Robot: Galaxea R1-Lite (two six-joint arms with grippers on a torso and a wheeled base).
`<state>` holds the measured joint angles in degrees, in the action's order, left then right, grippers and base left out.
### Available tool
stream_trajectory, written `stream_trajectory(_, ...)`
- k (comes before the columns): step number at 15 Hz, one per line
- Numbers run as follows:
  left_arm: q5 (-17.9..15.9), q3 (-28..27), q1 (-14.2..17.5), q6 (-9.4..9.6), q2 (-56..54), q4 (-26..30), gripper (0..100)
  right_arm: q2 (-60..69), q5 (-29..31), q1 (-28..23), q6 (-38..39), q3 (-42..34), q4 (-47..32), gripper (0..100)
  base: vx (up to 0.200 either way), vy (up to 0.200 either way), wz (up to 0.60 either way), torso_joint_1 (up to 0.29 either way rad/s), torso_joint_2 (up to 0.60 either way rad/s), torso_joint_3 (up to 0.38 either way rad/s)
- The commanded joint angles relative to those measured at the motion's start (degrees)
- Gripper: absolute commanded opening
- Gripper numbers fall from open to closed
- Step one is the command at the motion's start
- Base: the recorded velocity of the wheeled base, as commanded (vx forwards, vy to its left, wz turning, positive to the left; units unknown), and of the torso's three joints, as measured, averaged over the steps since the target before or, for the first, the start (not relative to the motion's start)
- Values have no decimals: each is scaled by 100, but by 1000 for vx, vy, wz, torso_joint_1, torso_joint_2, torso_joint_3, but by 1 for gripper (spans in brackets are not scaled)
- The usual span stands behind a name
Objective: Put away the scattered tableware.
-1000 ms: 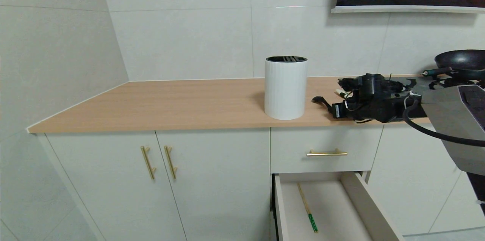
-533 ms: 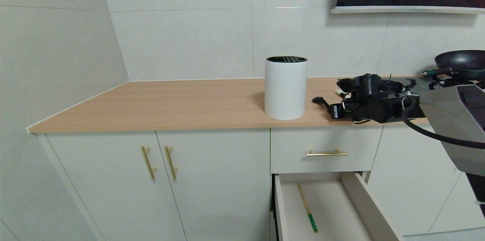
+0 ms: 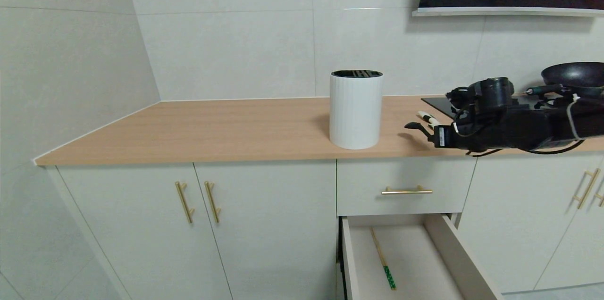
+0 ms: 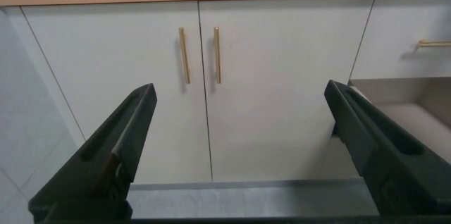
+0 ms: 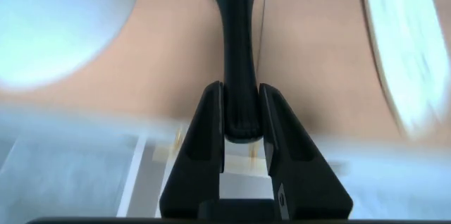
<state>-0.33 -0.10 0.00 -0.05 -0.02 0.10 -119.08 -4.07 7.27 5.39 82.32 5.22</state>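
In the head view my right gripper (image 3: 427,132) hovers just above the wooden countertop (image 3: 212,130), right of the white ribbed utensil holder (image 3: 355,109). It is shut on a black-handled utensil (image 3: 411,125) that points toward the holder. The right wrist view shows both fingers clamped on that black handle (image 5: 236,27), with the gripper (image 5: 241,94) over the counter and the holder (image 5: 56,20) blurred to one side. A white utensil with a dark band (image 3: 427,117) lies on the counter behind the gripper. My left gripper (image 4: 239,153) is open and low, facing the cabinet doors (image 4: 201,55).
Below the counter a drawer (image 3: 453,257) stands pulled out with a green-tipped chopstick (image 3: 383,262) lying inside. A closed drawer with a gold handle (image 3: 406,191) is above it. A black pan (image 3: 573,73) sits on the cooktop (image 3: 441,103) at the right.
My right arm has drawn back to the right and risen slightly, carrying the black-handled utensil away from the holder. The white utensil behind it now shows a little more.
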Motion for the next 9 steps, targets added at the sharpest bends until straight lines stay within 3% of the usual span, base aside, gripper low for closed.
stream_trajectory(1, -2, 1, 0, 5, 2, -1, 100, 1361, -103, 56, 24, -1298, 14, 0, 0, 0, 0, 0, 0, 0)
stream_trajectory(4, -2, 1, 0, -4, 2, -1, 100, 2187, -832, 64, -3, -2528, 41, 0, 0, 0, 0, 0, 0, 0)
stream_trajectory(9, -2, 1, 0, -4, 2, -1, 100, 2583, -1034, 108, -469, -3486, 58, 0, 0, 0, 0, 0, 0, 0)
